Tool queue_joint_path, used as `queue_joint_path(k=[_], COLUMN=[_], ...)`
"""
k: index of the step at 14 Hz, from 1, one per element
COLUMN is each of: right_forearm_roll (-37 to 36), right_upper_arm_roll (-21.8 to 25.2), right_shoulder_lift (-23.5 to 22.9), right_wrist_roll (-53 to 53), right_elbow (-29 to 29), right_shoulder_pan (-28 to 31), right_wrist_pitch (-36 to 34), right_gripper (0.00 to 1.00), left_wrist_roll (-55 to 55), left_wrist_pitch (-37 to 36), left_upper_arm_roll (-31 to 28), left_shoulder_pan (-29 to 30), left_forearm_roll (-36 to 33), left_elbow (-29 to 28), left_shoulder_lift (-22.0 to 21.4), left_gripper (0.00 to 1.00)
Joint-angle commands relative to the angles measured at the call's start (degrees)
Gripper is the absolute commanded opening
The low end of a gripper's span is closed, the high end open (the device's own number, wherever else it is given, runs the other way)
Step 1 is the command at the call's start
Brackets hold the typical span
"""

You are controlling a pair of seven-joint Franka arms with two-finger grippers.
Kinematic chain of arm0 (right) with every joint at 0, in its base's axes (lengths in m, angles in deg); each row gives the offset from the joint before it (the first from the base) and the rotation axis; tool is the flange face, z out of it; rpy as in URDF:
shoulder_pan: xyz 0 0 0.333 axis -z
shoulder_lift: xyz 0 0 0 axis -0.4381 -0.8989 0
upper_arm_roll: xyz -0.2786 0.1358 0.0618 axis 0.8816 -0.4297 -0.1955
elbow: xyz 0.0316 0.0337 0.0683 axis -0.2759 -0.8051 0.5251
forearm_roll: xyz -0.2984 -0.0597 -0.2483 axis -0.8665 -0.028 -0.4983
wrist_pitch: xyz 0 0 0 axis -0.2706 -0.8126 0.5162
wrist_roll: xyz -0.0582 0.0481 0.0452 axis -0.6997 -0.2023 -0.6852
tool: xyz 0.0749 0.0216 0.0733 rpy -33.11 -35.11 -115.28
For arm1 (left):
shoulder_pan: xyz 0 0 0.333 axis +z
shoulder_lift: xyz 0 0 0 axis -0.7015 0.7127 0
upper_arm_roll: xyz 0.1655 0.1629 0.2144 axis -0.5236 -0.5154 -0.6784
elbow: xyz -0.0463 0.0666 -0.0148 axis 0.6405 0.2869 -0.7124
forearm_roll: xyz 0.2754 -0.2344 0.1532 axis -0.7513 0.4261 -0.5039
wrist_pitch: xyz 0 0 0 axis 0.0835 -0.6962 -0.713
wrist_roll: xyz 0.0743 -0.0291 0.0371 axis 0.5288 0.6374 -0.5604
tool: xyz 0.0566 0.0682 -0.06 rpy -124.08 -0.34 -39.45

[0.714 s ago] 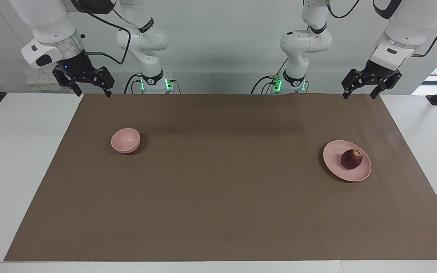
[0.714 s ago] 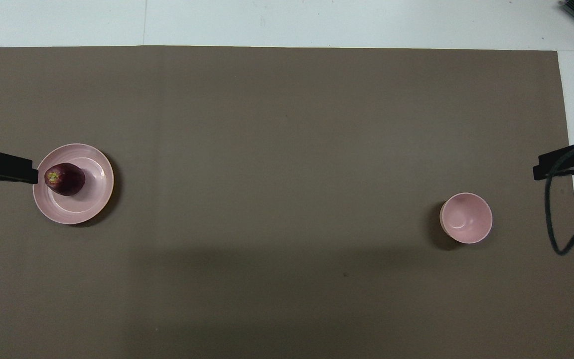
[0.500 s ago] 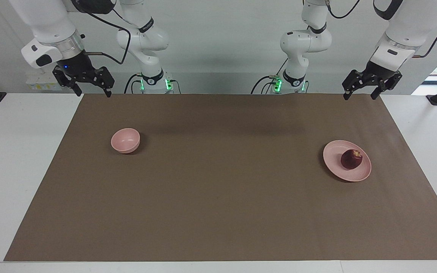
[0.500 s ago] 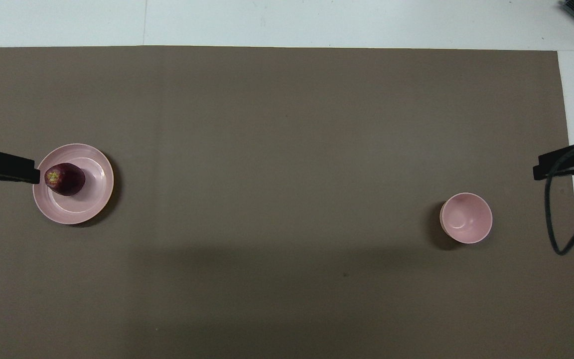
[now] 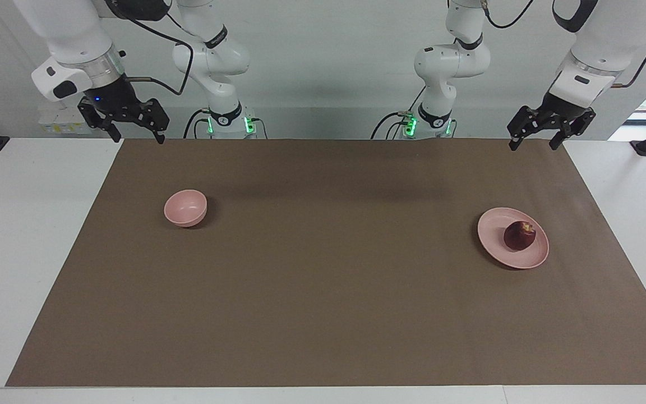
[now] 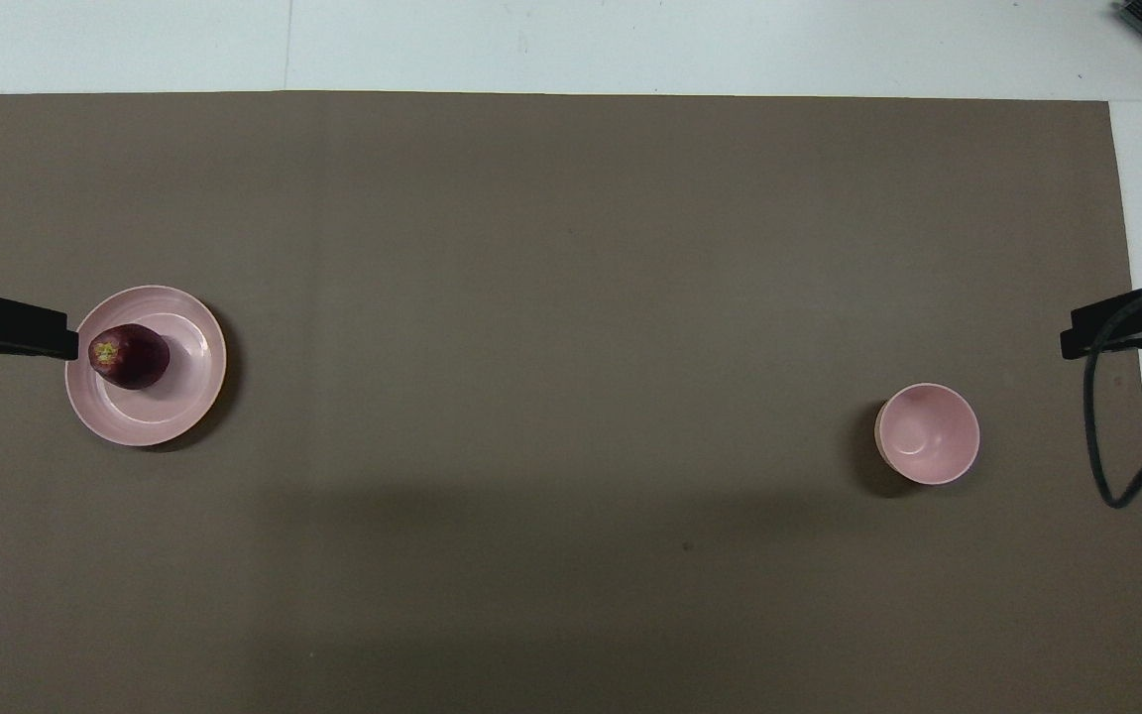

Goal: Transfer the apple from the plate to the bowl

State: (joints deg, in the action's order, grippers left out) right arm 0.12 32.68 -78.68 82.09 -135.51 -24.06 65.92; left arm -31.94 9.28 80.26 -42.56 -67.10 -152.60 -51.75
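Note:
The dark red apple (image 5: 519,235) sits on the pale pink plate (image 5: 492,231) toward the left arm's end of the table. The small pale pink bowl (image 5: 185,207) stands empty toward the right arm's end. My left gripper (image 5: 532,145) is open and empty, held in the air over the mat's left end, beside the plate. My right gripper (image 5: 138,138) is open and empty over the mat's right edge near the bowl's end. The overhead view shows the apple (image 6: 129,356), plate (image 6: 192,387), bowl (image 6: 928,433), and both grippers' tips, the left (image 6: 11,335) and the right (image 6: 1116,332).
A brown mat (image 5: 323,292) covers most of the white table (image 5: 26,241). A black cable (image 6: 1096,446) hangs from the right arm beside the bowl's end. The two arm bases (image 5: 323,123) stand at the table's edge nearest the robots.
My left gripper has shifted slightly over the mat's left end, beside the plate. The right arm, apple, plate and bowl have not moved.

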Motion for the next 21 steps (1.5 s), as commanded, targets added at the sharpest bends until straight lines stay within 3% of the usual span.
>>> queue_joint_path(k=[1,7,10,21], right_forearm_roll=[-0.1,-0.2,-0.2,-0.2], right_upper_arm_roll=[-0.2,-0.1,-0.2,-0.2], right_shoulder_lift=[0.3,0.3,0.3,1.0], right_wrist_roll=[0.8,0.5,0.5,-0.1], right_elbow=[0.2,0.2,0.2,-1.2], right_shoulder_pan=[0.4,0.5,0.4,0.4], right_wrist_pitch=[-0.9,-0.4,-0.3,-0.6], right_gripper=[1.00,1.00,1.00,1.00], left_wrist_roll=[-1.0,-0.5,-0.5,-0.2], left_wrist_pitch=[1.3,3.4,11.2,29.3], left_upper_arm_roll=[0.1,0.1,0.1,0.1], left_shoulder_pan=[-0.1,0.9,3.9,9.2], left_forearm_roll=[0.2,0.2,0.2,0.1], left_elbow=[-1.6,-3.0,-6.7,-17.6], left_shoulder_lift=[-1.2,-1.0,0.0,6.1], left_gripper=[1.00,1.00,1.00,1.00])
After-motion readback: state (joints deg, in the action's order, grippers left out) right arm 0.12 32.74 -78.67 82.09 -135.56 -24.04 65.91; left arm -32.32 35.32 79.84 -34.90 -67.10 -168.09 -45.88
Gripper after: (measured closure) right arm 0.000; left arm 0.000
